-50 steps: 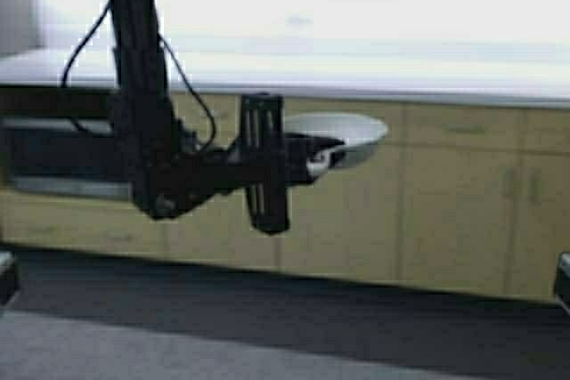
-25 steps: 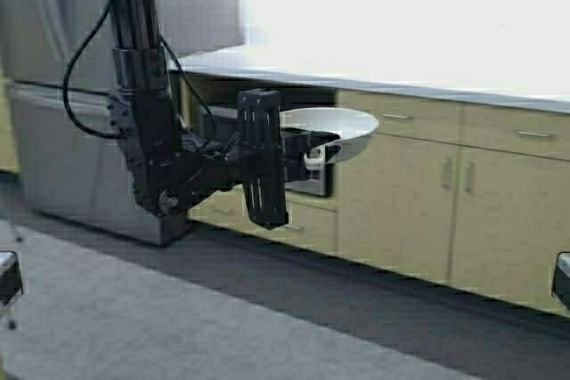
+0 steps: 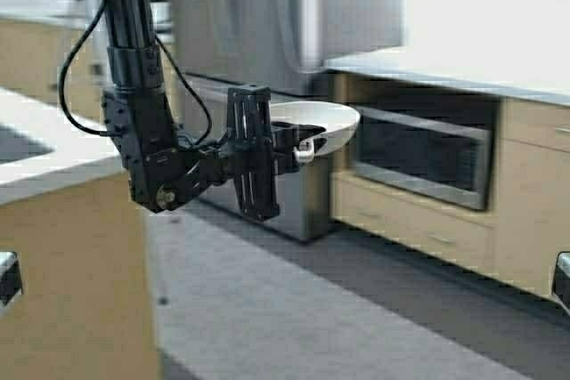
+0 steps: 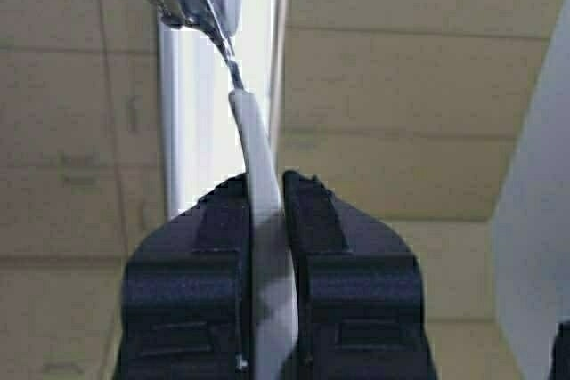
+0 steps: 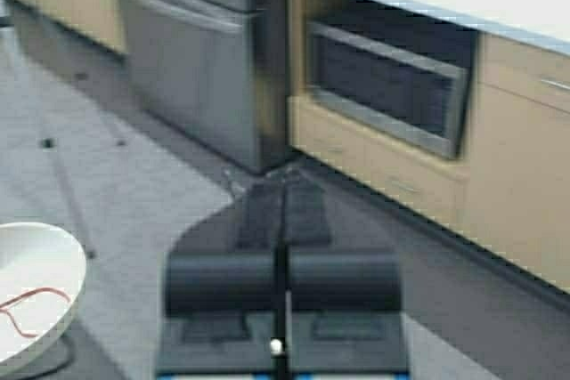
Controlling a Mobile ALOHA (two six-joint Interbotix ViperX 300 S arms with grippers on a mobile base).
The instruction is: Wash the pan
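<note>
- Our left gripper (image 4: 267,198) is clamped tight on the short pale handle of the small cream-white round frying pan (image 3: 322,120).
- We carry the pan in mid-air, in front of the tall stainless-steel fridge (image 3: 245,20).
- Our right gripper (image 5: 283,193) hangs closed, empty, near the pan.

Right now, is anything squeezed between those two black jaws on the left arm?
Yes: the pale stubby handle of the cream-white round pan, clamped by the left gripper, shown in the left wrist view.
</note>
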